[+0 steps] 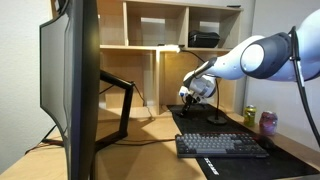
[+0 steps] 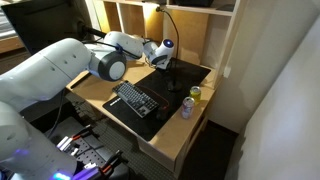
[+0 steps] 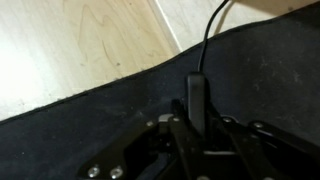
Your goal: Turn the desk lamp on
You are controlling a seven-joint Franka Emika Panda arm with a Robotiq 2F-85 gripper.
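Observation:
The desk lamp's round base [image 1: 217, 120] stands on the black desk mat [image 1: 200, 125]. Its thin stem [image 1: 200, 62] curves up to the narrow head [image 1: 170, 47], which glows bright under the shelf. The lamp also shows in an exterior view [image 2: 172, 30]. My gripper [image 1: 190, 97] hangs low over the mat just beside the stem, also seen in an exterior view [image 2: 162, 62]. In the wrist view the fingers [image 3: 196, 100] are partly open with a slim black object between them. A thin black line [image 3: 212, 30] runs down to their tips; I cannot tell whether it is stem or cord.
A black keyboard [image 1: 220, 145] lies on the mat near the front. Two drink cans [image 1: 250, 115] [image 1: 268, 122] stand beside it. A large monitor [image 1: 75, 80] on a black arm [image 1: 125, 100] fills one side. Wooden shelves [image 1: 150, 30] rise behind the desk.

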